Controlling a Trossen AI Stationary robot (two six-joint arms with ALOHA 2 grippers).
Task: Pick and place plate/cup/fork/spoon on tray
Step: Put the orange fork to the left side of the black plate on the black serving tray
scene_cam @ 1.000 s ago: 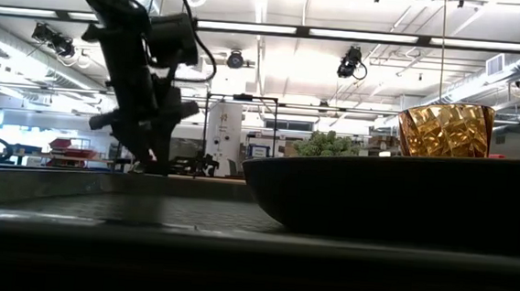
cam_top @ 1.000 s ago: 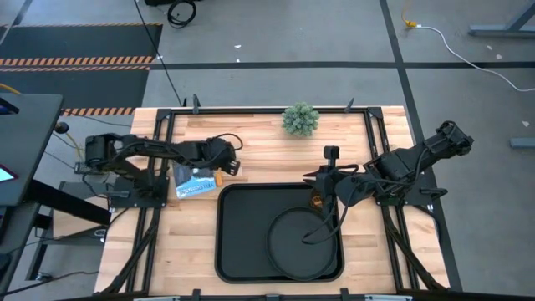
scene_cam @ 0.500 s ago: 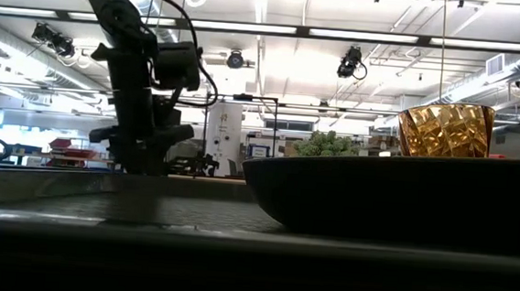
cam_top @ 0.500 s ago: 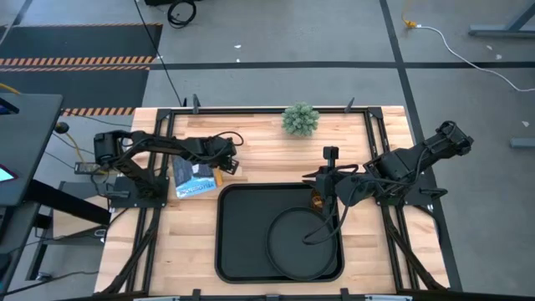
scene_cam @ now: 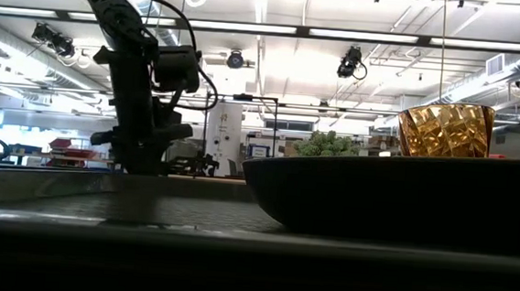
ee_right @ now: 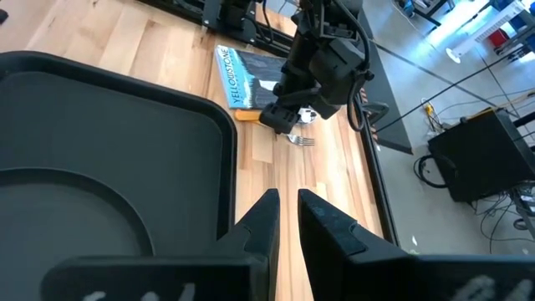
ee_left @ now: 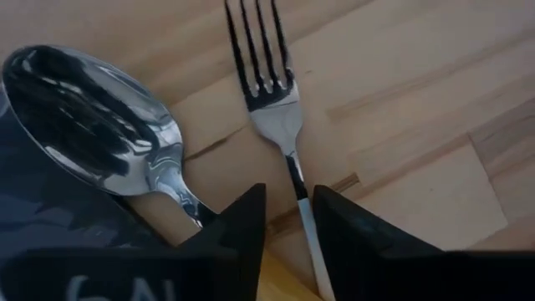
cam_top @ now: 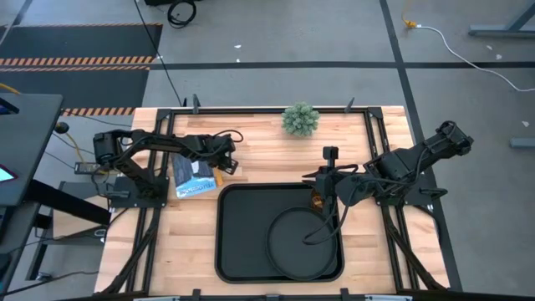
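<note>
The fork (ee_left: 272,92) lies with its tines on the wooden table, next to the spoon (ee_left: 92,125), whose bowl lies at the edge of a blue package (cam_top: 194,179). My left gripper (ee_left: 288,205) is down at the table (scene_cam: 140,160), open, with one finger on either side of the fork's thin neck; I cannot tell whether either finger touches it. The black plate (cam_top: 288,242) and the amber cup (cam_top: 316,201) stand on the black tray (cam_top: 238,213). My right gripper (ee_right: 288,219) is slightly open and empty above the tray's far right corner, beside the cup.
A small green plant (cam_top: 300,119) stands at the table's far edge. The blue package also shows in the right wrist view (ee_right: 242,79), right of the tray. Bare wood lies between the tray and the far edge.
My left gripper has come down to the table over the fork and turned a little, shifting slightly toward the far edge. The right arm, tray, plate and cup have kept still.
</note>
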